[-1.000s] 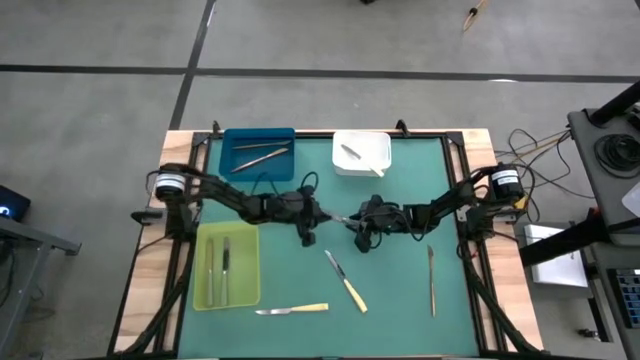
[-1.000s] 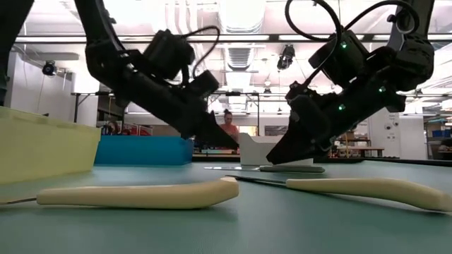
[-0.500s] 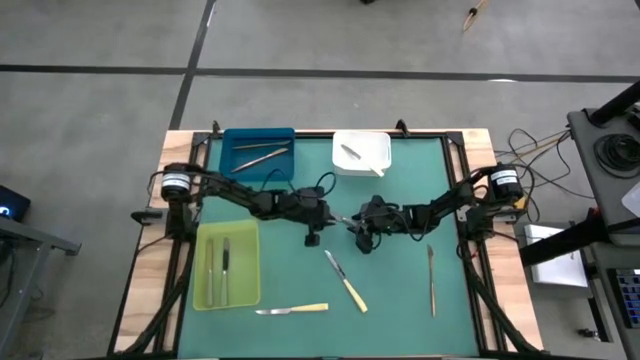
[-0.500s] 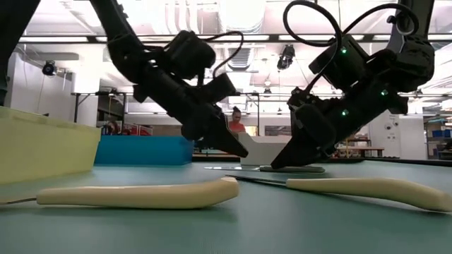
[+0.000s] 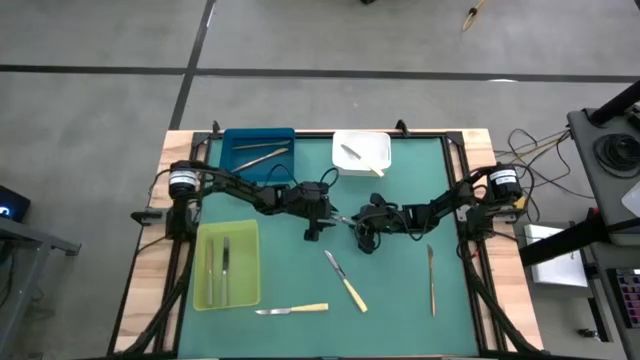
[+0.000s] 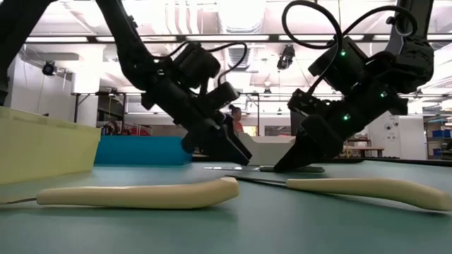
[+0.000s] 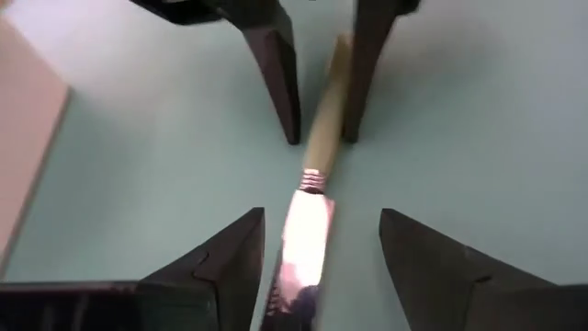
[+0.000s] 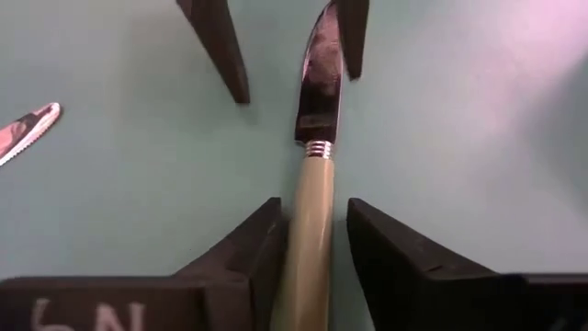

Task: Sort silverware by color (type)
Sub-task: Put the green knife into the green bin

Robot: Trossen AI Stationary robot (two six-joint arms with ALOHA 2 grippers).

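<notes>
Lab hall — workbenches, ceiling ducts behind.

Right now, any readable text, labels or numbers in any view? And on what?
"6N": white marks on the right gripper, seen in its own wrist view; cut off at the picture's edge, so the reading is unsure.
Signs in the room behind the table: too blurred to read.
The knife: no markings visible.

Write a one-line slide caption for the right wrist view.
Right hand closes around a yellow-handled knife on the green mat; open left hand straddles its blade.
</notes>
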